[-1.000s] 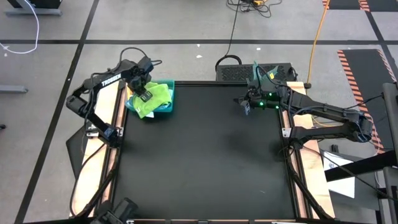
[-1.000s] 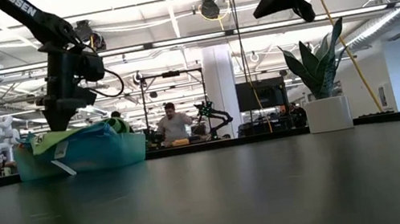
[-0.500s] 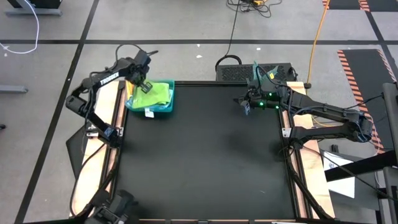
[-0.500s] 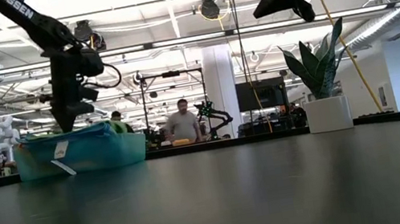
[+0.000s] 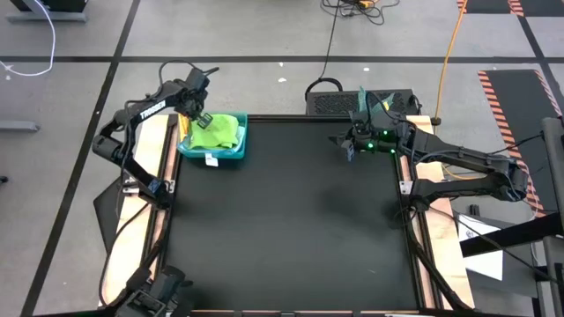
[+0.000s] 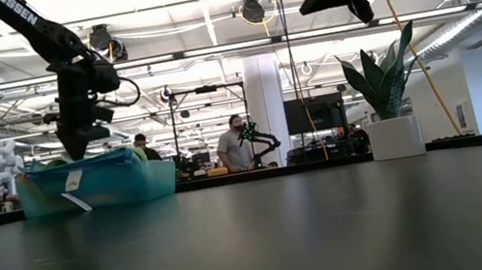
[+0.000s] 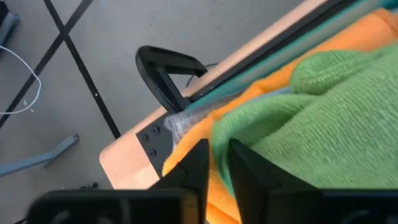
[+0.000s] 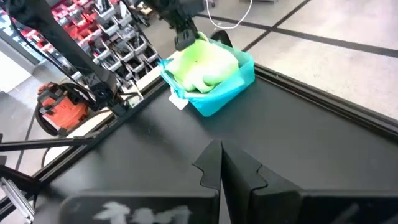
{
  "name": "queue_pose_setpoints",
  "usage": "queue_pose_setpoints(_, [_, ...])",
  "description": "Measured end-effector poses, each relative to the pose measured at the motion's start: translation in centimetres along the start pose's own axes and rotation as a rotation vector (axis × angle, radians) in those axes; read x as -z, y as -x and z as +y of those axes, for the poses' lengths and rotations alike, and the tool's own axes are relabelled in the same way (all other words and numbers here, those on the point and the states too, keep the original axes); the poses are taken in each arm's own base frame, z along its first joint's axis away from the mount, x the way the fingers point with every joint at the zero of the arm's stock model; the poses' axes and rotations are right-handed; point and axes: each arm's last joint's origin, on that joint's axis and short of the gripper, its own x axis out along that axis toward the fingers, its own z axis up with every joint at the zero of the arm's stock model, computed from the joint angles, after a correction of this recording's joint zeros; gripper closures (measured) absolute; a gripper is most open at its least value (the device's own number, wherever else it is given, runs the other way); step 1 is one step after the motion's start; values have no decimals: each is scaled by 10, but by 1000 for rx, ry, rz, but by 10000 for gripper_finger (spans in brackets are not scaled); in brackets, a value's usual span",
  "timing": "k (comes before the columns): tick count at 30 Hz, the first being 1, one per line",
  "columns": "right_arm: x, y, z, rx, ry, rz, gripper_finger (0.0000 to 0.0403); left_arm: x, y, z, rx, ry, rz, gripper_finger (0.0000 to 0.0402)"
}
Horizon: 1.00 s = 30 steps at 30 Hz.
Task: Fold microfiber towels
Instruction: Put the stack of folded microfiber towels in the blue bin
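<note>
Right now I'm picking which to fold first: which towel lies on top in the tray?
The green towel; the orange one only peeks out beneath it.

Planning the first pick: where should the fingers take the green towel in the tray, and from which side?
Probably from straight above, at the green towel's raised crumpled fold near the tray corner where the left gripper hovers. It lies heaped on top, and the tray walls block any side approach.
</note>
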Motion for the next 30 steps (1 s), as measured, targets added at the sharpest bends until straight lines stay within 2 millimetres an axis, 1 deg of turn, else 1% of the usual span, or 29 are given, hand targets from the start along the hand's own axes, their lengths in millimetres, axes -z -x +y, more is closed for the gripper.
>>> queue_pose_setpoints(11, [0,0,0,-3,2,1,403,-1,5,-10,-9,-1,0,200])
queue_pose_setpoints(15, [0,0,0,-4,2,1,403,-3,13,-15,-22,75,-24,168])
queue_pose_setpoints(17, [0,0,0,-4,1,1,403,-5,22,-14,-23,125,-43,164])
queue_pose_setpoints(19, [0,0,0,-3,-4,3,403,-7,36,-13,2,165,-74,164])
queue_pose_setpoints(21, [0,0,0,-2,-4,5,403,-9,45,-18,109,197,-113,166])
queue_pose_setpoints(23, [0,0,0,-2,-4,5,403,-10,49,-28,266,188,-127,171])
queue_pose_setpoints(25, [0,0,0,-1,0,4,403,-11,52,-39,372,167,-140,179])
queue_pose_setpoints(26, [0,0,0,-1,1,5,403,-11,52,-46,383,145,-134,184])
queue_pose_setpoints(30, [0,0,0,-1,8,5,403,-6,41,-71,339,66,-77,210])
